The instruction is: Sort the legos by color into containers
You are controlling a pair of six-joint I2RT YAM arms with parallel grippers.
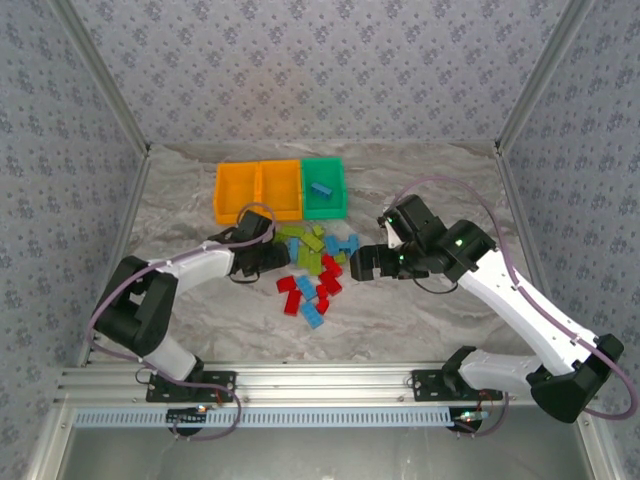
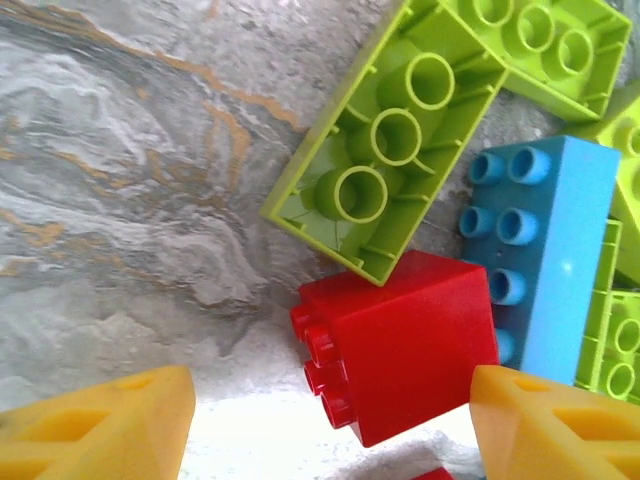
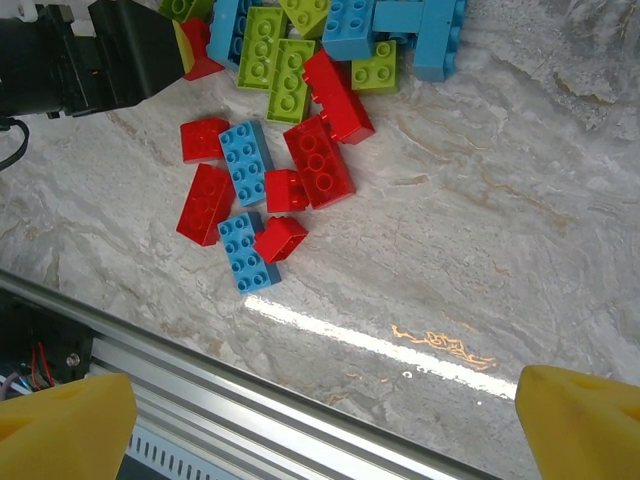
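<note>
Low over the marbled tabletop [image 2: 130, 200], we are seeing the left gripper [image 2: 330, 425] reaching forward, its yellow fingers [image 2: 100, 430] standing apart astride a glossy red brick [image 2: 400, 340]. The right gripper [image 3: 325, 420] is hovering, spread wide, holding nothing. Studded legos [image 1: 315, 268] are lying heaped mid-table; beyond, two orange bins [image 1: 237, 195] are sitting beside a green bin [image 1: 310, 205] holding one blue brick [image 1: 320, 188].

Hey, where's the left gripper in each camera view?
Top: left gripper left of centre, at the lego pile's left edge.
Left wrist: yellow fingers in the bottom corners, flanking a red brick.
Right wrist: top-left corner, black, at the pile.
Shared landmark: the lego pile.
</note>
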